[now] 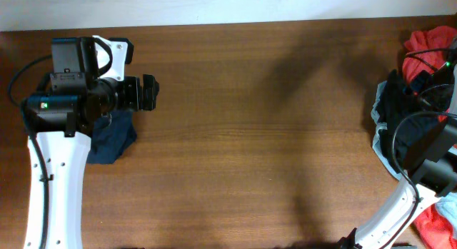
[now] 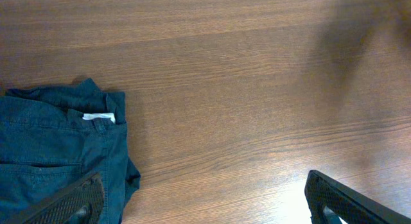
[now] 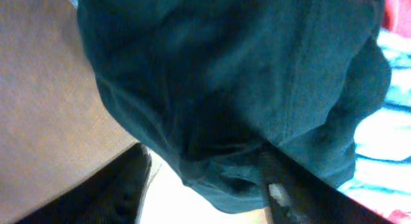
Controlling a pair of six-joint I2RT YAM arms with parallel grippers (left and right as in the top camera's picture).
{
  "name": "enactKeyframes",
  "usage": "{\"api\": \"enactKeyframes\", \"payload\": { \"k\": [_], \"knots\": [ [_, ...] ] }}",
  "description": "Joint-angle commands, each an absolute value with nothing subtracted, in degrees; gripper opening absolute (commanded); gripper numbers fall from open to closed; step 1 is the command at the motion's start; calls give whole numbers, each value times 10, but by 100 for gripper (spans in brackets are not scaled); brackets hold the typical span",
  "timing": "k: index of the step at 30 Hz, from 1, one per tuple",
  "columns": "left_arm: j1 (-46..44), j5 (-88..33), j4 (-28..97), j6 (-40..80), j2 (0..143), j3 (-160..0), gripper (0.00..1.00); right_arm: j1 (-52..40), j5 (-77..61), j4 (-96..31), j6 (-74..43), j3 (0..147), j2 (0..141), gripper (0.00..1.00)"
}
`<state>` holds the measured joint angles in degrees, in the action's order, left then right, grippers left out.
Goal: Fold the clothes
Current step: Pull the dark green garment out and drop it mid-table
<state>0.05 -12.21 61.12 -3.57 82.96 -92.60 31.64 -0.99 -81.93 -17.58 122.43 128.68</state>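
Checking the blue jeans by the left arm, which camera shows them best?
The left wrist view: the jeans show waistband, label and pocket. Overhead, the left arm hides most of them. The right wrist view doesn't show them.

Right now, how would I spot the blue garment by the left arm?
Start at the brown wooden table and find the white robot arm on the robot's left side. Partly beneath it lies a dark blue denim-like garment with a small white label at its waistband. It lies alone, far from the red, teal and pale clothes heap opposite.
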Motion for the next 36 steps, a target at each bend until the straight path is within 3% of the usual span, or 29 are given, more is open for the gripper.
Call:
{"api": "enactKeyframes", "payload": {
  "k": [1, 2, 4, 19, 25, 30, 36],
  "knots": [
    [-1, -133, 614, -37, 829, -939, 99, 315, -8, -811, -210, 1220, 1290, 29],
    [-1, -133, 615, -37, 829, -939, 99, 315, -8, -808, -215, 1220, 1290, 17],
    [-1, -133, 618, -37, 829, -939, 99, 315, -8, -800, -215, 1221, 1289, 4],
    [-1, -133, 626, -37, 829, -939, 99, 315, 28, -806, -167, 1412, 1109, 4],
    [-1, -133, 621, -37, 829, -939, 99, 304, -43, -782, -167, 1521, 1048, 4],
    [-1, -133, 620, -37, 829, -939, 99, 246, -95, -761, -154, 1562, 1020, 4],
    [-1, -126, 615, -37, 829, -939, 99, 147, -56, -757, -111, 1559, 1024, 4]
  ]
}}
